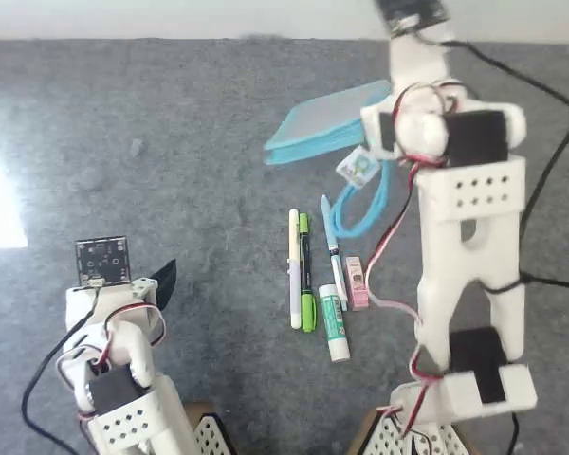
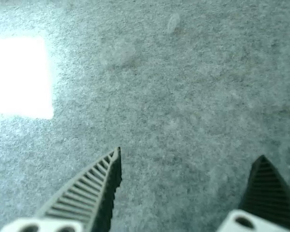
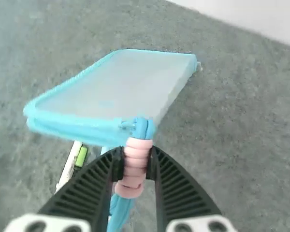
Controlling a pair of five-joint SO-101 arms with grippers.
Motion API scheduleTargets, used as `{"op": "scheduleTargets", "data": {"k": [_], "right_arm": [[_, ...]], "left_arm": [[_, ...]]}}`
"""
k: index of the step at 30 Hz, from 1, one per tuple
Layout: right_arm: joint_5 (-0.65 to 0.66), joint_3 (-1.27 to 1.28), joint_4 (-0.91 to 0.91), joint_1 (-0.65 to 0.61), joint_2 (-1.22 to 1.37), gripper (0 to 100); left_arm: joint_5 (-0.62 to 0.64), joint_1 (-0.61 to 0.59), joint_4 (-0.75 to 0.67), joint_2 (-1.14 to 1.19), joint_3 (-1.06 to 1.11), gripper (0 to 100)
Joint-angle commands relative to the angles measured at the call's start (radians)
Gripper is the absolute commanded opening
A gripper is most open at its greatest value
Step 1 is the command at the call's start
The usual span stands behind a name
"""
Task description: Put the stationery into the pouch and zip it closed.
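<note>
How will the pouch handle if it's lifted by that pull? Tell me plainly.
The pouch is probably light and fairly stiff: it shows a flat, boxy shape. Gripped by the right gripper only at the pink beads, it will likely swing and twist.

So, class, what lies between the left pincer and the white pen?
Nothing: the high view shows bare grey table from the left pincer to the white pen.

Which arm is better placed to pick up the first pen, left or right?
Left, probably. The left gripper is open over bare table. The right gripper is shut on the pink strap of the pouch, so it is busy.
</note>
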Motion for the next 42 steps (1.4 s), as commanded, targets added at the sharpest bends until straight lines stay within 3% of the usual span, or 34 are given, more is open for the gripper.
{"op": "scheduleTargets", "data": {"k": [1,4,6,8,10,16,19,24,26,34,39,42], "right_arm": [[-0.003,-0.147,0.030,-0.033,0.058,0.6],[0.000,-0.307,0.077,-0.081,0.116,0.6],[-0.068,-0.428,0.101,-0.087,0.140,0.6],[-0.186,-0.531,0.127,-0.070,0.165,0.6],[-0.215,-0.583,0.142,-0.061,0.180,0.6],[0.031,-0.689,0.154,-0.117,0.151,0.6],[0.091,-0.658,0.139,-0.021,0.117,0.6],[0.216,-0.557,-0.016,0.111,0.124,0.6],[0.232,-0.517,-0.084,0.071,0.137,0.6],[0.215,-0.414,-0.082,-0.349,0.271,0.6],[0.187,-0.414,0.050,-0.452,0.331,0.7],[0.236,-0.410,0.105,-0.472,0.348,0.7]], "left_arm": [[-0.035,0.081,-0.006,-0.015,-0.010,39],[-0.043,0.117,-0.086,-0.015,-0.012,39],[-0.018,0.124,-0.109,-0.009,-0.033,39],[0.029,0.123,-0.057,-0.009,-0.090,39],[0.055,0.123,0.002,-0.009,-0.159,39],[0.129,0.160,0.153,-0.006,-0.390,39],[0.169,0.193,0.186,0.044,-0.441,39],[0.236,0.226,0.101,0.287,-0.446,39],[0.262,0.229,0.052,0.402,-0.446,39],[0.292,0.170,-0.028,0.621,-0.460,39],[0.290,0.118,0.015,0.624,-0.501,39],[0.290,0.118,0.049,0.632,-0.521,39]]}}
